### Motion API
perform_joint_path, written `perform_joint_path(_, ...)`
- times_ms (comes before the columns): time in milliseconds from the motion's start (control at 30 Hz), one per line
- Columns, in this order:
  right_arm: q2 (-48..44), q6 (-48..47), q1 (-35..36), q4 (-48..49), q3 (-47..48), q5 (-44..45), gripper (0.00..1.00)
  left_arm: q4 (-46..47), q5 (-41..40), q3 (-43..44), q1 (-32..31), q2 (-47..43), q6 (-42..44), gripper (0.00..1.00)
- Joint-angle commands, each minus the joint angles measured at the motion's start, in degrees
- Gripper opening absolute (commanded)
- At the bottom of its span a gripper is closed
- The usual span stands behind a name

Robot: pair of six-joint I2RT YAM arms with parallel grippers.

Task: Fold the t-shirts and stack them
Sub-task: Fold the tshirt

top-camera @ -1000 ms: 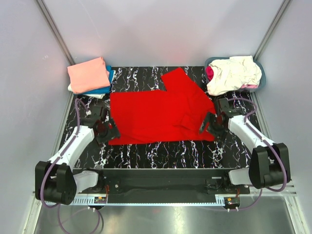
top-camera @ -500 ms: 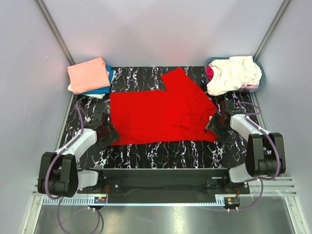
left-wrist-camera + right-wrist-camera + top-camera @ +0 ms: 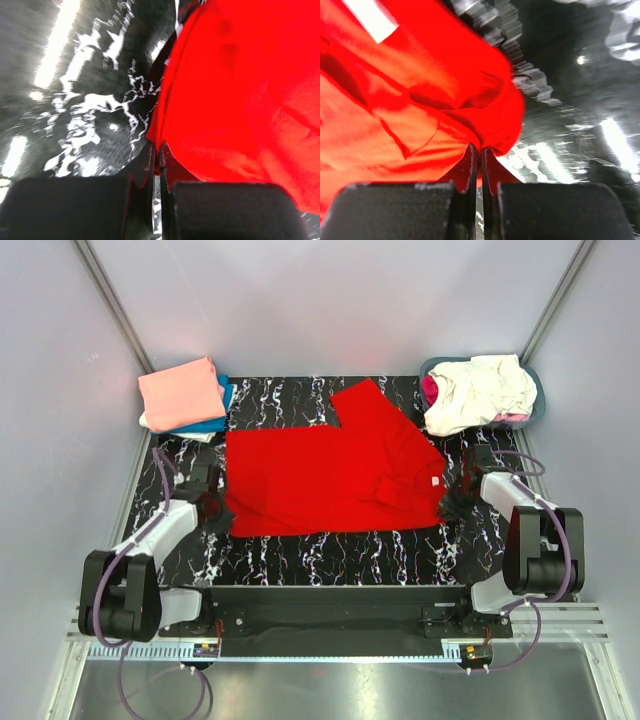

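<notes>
A bright red t-shirt [image 3: 330,475] lies spread across the black marbled mat, one sleeve pointing to the back. My left gripper [image 3: 218,513] is at its near left corner, shut on the red hem [image 3: 240,90]; the left wrist view shows the jaws [image 3: 159,152] pinching a thin fold of cloth. At the near right corner my right gripper [image 3: 447,508] is shut on bunched red fabric [image 3: 395,100], which runs up from the closed fingertips [image 3: 480,149]. A white label [image 3: 370,17] shows on the shirt.
Folded shirts are stacked at the back left, a salmon-pink one [image 3: 182,392] over a blue one [image 3: 215,423]. At the back right a grey-blue basket [image 3: 536,408] holds a cream shirt [image 3: 480,390] and a magenta one [image 3: 430,388]. Grey walls stand on both sides.
Both grippers went from open to shut on the red shirt's near corners. The right gripper slid out to the shirt's right edge, and the left one settled at the hem corner.
</notes>
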Motion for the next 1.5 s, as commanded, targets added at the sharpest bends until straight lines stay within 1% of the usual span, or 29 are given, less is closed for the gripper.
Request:
perform_joint_path(0, -3.32, -2.76, -5.94, -3.42, 3.59, 1.54, 0.0, -5.7, -5.78, 6.08, 2.88, -5.22, 2.47, 0.0)
perform_joint_path(33, -4.03, -2.76, -6.65, -3.78, 3.6, 1.11, 0.0, -7.72, -6.57, 6.7, 3.94, -6.8, 3.43, 0.0)
perform_joint_path(167, -7.02, -1.53, -7.45, -4.93, 2.72, -0.21, 0.0, -9.32, -6.23, 7.58, 7.82, -9.71, 4.14, 0.0)
perform_joint_path(300, -6.94, -0.92, -7.45, -3.88, 0.09, -2.76, 0.0, -10.11, -4.21, 7.15, 8.08, -9.1, 3.09, 0.0)
perform_joint_path(467, -6.94, 0.22, -7.45, -3.17, -1.24, -4.61, 0.0, -10.2, 0.09, 5.3, 8.08, -11.2, 1.24, 0.0)
perform_joint_path(533, -7.46, 0.4, -7.45, -3.34, -1.59, -4.43, 0.0, -11.24, 1.77, 4.77, 8.08, -12.35, 0.37, 0.06)
perform_joint_path(567, -7.64, 0.49, -7.45, -3.52, -1.59, -4.43, 0.11, -11.77, 2.38, 4.51, 8.08, -12.87, 0.02, 0.26)
perform_joint_path(633, -8.17, 0.4, -7.45, -3.96, -1.5, -5.48, 0.35, -12.57, 5.8, 4.42, 8.0, -14.63, -0.51, 0.49)
perform_joint_path(667, -8.6, 0.32, -7.45, -4.31, -1.41, -5.84, 0.67, -12.83, 6.68, 4.77, 8.0, -15.33, -0.6, 0.73)
perform_joint_path(700, -8.78, 0.23, -7.45, -4.49, -1.07, -5.75, 0.77, -13.97, 7.21, 5.21, 8.08, -16.56, -0.6, 0.79)
perform_joint_path(733, -9.04, 0.05, -7.45, -4.92, -0.71, -5.23, 0.85, -14.93, 6.96, 7.47, 8.08, -17.09, 0.18, 0.85)
perform_joint_path(800, -10.18, -0.82, -7.45, -6.77, 1.03, -2.69, 0.93, -18.0, 4.95, 10.64, 8.09, -17.97, 2.72, 0.93)
perform_joint_path(833, -10.71, -1.0, -7.45, -7.29, 1.57, -2.15, 0.93, -18.8, 4.33, 13.79, 8.08, -18.24, 3.69, 0.94)
perform_joint_path(933, -13.26, -0.91, -7.45, -8.7, 3.42, -2.32, 0.94, -17.94, 4.93, 15.84, 8.08, -19.2, 7.82, 0.95)
perform_joint_path(967, -14.74, -1.35, -7.36, -7.84, 3.51, -3.72, 0.92, -16.97, 5.8, 15.67, 8.0, -19.12, 8.88, 0.95)
perform_joint_path(1000, -15.54, -1.53, -7.27, -6.96, 3.33, -7.56, 0.9, -14.79, 8.34, 15.06, 8.0, -18.6, 10.45, 0.95)
perform_joint_path(1067, -17.21, -1.7, -6.22, -3.81, 2.81, -11.62, 0.78, -12.58, 10.72, 11.99, 8.08, -17.8, 11.0, 0.92)
perform_joint_path(1100, -17.13, -1.36, -3.0, -3.26, 2.98, -13.12, 0.74, -10.13, 12.56, 10.67, 7.82, -16.84, 10.56, 0.9)
perform_joint_path(1133, -16.78, -1.27, -0.88, -3.26, 3.68, -12.87, 0.65, -8.89, 13.19, 8.66, 7.39, -16.48, 10.21, 0.87)
perform_joint_path(1167, -14.87, -1.27, 1.23, -3.43, 5.42, -12.26, 0.61, -8.27, 13.02, 8.64, 5.29, -15.87, 9.86, 0.86)
perform_joint_path(1200, -13.63, -1.09, 6.65, -3.61, 6.4, -11.12, 0.55, -7.48, 12.5, 8.9, 4.14, -14.91, 9.94, 0.86)
perform_joint_path(1267, -9.69, -0.57, 9.59, -3.52, 8.33, -10.76, 0.36, -6.77, 12.14, 8.9, 2.82, -13.59, 10.47, 0.86)
perform_joint_path(1300, -8.53, -0.3, 11.43, -3.26, 8.78, -10.94, 0.29, -7.38, 12.32, 9.25, 2.72, -13.06, 11.17, 0.86)
perform_joint_path(1367, -5.9, -0.21, 12.94, -2.56, 9.48, -10.68, 0.23, -8.35, 13.1, 11.0, 2.72, -12.09, 12.66, 0.86)
perform_joint_path(1467, -2.56, -0.12, 16.53, -1.94, 10.01, -9.01, 0.21, -9.58, 13.46, 13.64, 2.29, -7.54, 15.65, 0.85)
